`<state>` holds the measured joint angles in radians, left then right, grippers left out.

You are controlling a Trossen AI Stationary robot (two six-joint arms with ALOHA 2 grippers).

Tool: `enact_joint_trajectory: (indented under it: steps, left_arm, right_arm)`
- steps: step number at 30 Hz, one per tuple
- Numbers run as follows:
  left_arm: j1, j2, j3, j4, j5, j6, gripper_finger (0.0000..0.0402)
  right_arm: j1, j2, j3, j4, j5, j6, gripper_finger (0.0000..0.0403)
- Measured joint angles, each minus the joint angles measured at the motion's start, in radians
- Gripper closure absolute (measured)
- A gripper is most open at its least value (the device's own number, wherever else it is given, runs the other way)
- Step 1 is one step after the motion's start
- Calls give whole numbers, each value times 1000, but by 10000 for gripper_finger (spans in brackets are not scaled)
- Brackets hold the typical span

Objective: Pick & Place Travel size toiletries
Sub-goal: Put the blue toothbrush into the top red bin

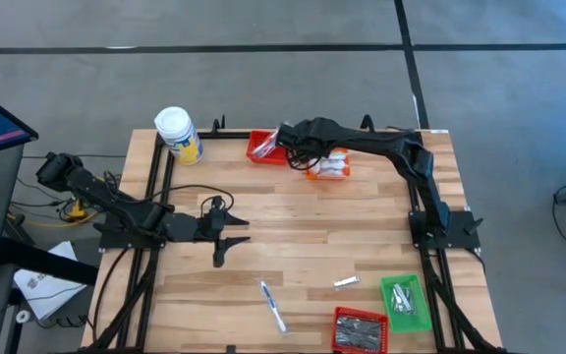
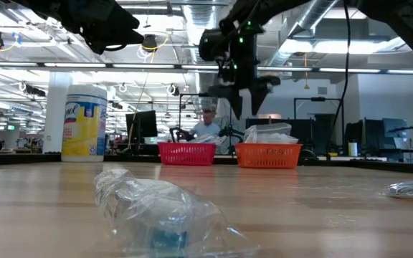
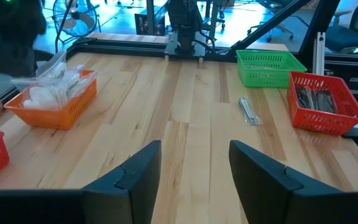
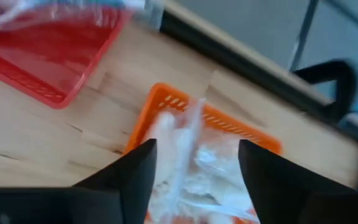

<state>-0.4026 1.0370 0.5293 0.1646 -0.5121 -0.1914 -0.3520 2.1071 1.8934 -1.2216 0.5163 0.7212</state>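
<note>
My right gripper hangs open over the far middle of the table, fingers pointing down above the orange basket. That basket holds white and clear-wrapped toiletries. One blurred clear-wrapped packet shows between the spread fingers, apart from both, over the pile. My left gripper waits open above bare wood at the table's left. A clear-wrapped stick and a silver packet lie flat near the front edge.
A red basket with a clear wrapper stands left of the orange one. The white-lidded yellow jar is at the far left. A green basket and a second red basket sit at the near right. Bare wood lies mid-table.
</note>
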Motion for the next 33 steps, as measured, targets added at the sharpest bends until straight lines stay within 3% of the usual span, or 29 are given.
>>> enact_joint_trajectory:
  steps: [4, 11, 23, 30, 33]
  left_arm:
    - [0, 0, 0, 0, 0, 0, 220]
    - [0, 0, 0, 0, 1, 0, 220]
    - [0, 0, 0, -6, 3, 1, 220]
    - [0, 0, 0, -6, 39, 9, 220]
    - [0, 0, 0, -6, 58, 12, 220]
  right_arm:
    - [32, -1, 104, -59, 62, -53, 167]
    - [135, -1, 240, -119, 64, -158, 163]
    - [411, -1, 254, -224, 129, -156, 163]
    - [647, -1, 254, -292, 341, -205, 163]
    - [712, -2, 242, -349, 391, -331, 163]
